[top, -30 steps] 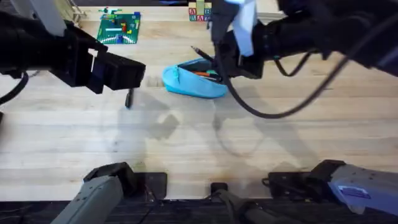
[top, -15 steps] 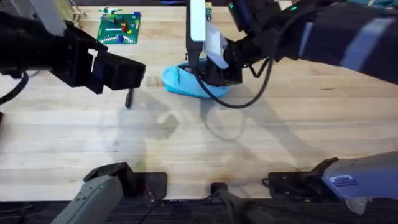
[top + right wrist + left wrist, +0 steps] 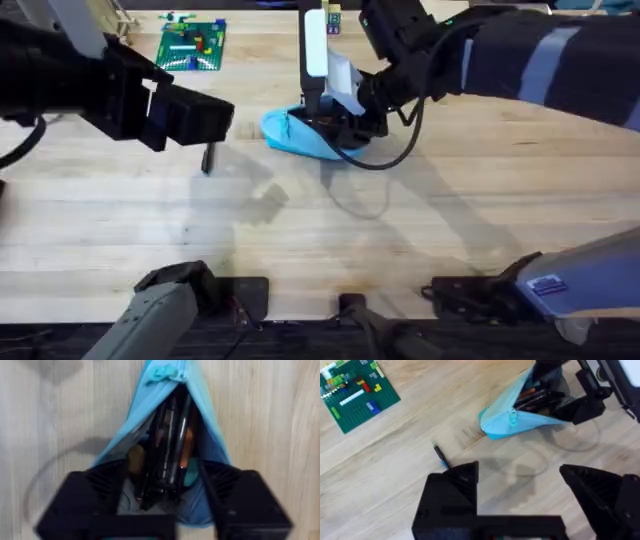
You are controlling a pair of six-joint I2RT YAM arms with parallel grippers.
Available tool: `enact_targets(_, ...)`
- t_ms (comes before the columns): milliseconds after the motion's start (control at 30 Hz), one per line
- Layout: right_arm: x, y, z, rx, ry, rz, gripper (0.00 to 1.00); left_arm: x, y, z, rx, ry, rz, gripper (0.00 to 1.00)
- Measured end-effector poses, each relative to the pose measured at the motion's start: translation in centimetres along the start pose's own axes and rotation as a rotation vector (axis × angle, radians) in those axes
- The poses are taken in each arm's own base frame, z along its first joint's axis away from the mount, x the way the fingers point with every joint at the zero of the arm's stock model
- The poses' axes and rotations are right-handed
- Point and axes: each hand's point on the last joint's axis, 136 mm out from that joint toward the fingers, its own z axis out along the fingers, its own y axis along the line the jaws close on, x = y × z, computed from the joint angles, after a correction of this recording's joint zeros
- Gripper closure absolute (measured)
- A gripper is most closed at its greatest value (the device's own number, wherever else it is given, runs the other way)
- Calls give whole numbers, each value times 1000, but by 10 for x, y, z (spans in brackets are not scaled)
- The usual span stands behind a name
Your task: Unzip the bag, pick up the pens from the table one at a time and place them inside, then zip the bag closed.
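While the bag lies unzipped on the worktop, its mouth gaping wide toward the right arm, most of the filling looks already done: several dark pens and at least one orange-red one sit bundled inside the turquoise pouch, as the right wrist view shows plainly. The zipper pull hangs at the closed, pointed end of the bag, so the zip is run nearly all the way back.

The right tool sits right at the open mouth, its fingers spread apart on either side of the pens with nothing pinched between them, so I judge it has just let a pen go into the pouch or is steadying the opening. The left tool hovers well apart from the bag, jaws wide and released, gripping nothing.

One pen lies loose on the bare worktop, a thin dark stick with a blue tip, between the left tool and the bag; in the overhead view it shows just under the left arm. A green brick baseplate rests at the far side, no part of the job.

What remains, by my reckoning: collect that last stray pen, drop it in with the others, then draw the zipper pull along the length of the bag to close it
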Motion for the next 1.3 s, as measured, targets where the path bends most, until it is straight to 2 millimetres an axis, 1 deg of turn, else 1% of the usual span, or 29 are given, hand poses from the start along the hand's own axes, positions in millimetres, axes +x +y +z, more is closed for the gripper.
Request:
enact_targets(67, -1, -3, 0, 13, -4, -2, 381, 0, 0, 0, 0, 0, 0, 8)
enact_targets(100, 0, -8, -2, 28, -7, 2, 11, 0, 0, 0, 0, 0, 0, 7)
enact_targets(200, -3, -11, -11, 54, -10, -4, 5, 0, 0, 0, 0, 0, 0, 7)
enact_targets(233, -18, -23, -50, 173, -27, -33, 4, 0, 0, 0, 0, 0, 0, 8)
enact_targets(300, -22, -27, -67, 227, -32, -27, 4, 0, 0, 0, 0, 0, 0, 8)
enact_targets(333, -27, -38, -109, 372, -41, 95, 4, 0, 0, 0, 0, 0, 0, 8)
enact_targets(467, -22, -47, -138, 488, -44, 280, 4, 0, 0, 0, 0, 0, 0, 8)
enact_targets(533, -18, -47, -152, 534, -50, 378, 4, 0, 0, 0, 0, 0, 0, 8)
enact_targets(600, -13, -42, -162, 554, -51, 449, 3, 0, 0, 0, 0, 0, 0, 8)
enact_targets(733, -3, -23, -180, 556, -30, 537, 4, 0, 0, 0, 0, 0, 0, 8)
enact_targets(833, 7, -3, -190, 537, -4, 595, 4, 0, 0, 0, 0, 0, 0, 8)
enact_targets(867, 16, 15, -198, 516, 16, 652, 4, 0, 0, 0, -1, 0, -9, 8)
enact_targets(967, 23, 30, -206, 505, 30, 703, 3, 3, 4, 0, -24, 16, -39, 8)
enact_targets(1133, 33, 53, -219, 495, 40, 777, 3, 13, 22, -1, -129, 71, -141, 8)
enact_targets(1167, 35, 61, -228, 502, 21, 807, 3, 18, 35, 2, -178, 104, -209, 8)
enact_targets(1300, 33, 67, -240, 526, -23, 821, 4, 26, 48, 17, -183, 176, -282, 8)
